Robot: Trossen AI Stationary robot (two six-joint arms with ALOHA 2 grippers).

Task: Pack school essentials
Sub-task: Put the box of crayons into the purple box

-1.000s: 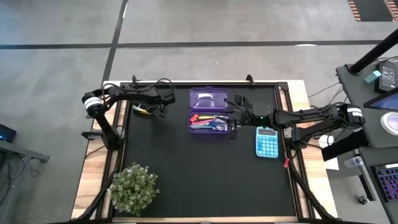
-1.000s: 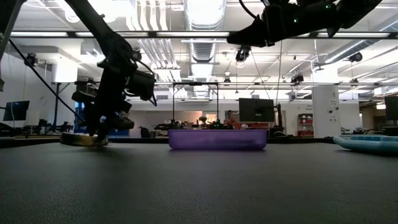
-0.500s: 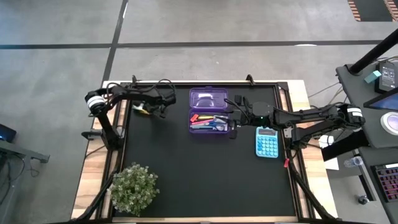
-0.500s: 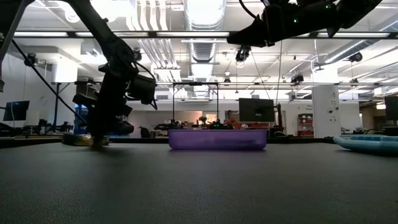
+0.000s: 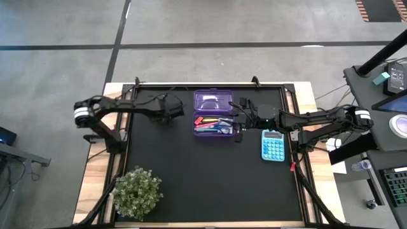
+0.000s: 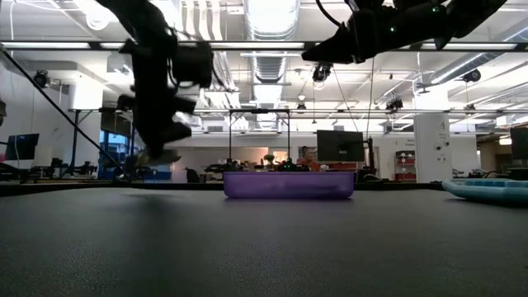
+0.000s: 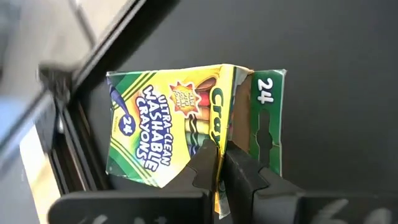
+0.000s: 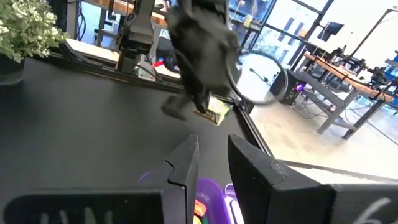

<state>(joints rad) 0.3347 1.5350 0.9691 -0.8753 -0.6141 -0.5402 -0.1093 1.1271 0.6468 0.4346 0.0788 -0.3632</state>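
Note:
The yellow-green crayon box (image 7: 168, 124) hangs clear of the black mat with my left gripper (image 5: 170, 109) shut on it, just left of the purple pencil case (image 5: 213, 114). In the low view the box (image 6: 161, 155) shows tilted under the fingers. The case's tray (image 5: 213, 124) holds pens and markers, and its lid (image 5: 213, 100) lies open on the far side. My right gripper (image 5: 240, 130) hovers high at the case's right side, its fingers (image 8: 185, 163) a narrow gap apart with nothing between them. My left gripper (image 7: 219, 167) pinches the box between its two fingers at the yellow narrow side (image 7: 219, 134), where the printed front meets the green flap marked 24. The fingers slant down from above. The box is lifted clear and hangs tilted below them.
A blue calculator (image 5: 273, 145) lies right of the case. A bushy potted plant (image 5: 137, 191) stands at the near left corner. Raised rails (image 5: 121, 140) frame the mat. The mat's middle and near part show bare (image 5: 216, 184).
My left gripper has shut on the crayon box, then risen and gone toward the table's right, toward the purple case. The box has left the mat and now hangs tilted under the fingers. My right gripper has kept still.

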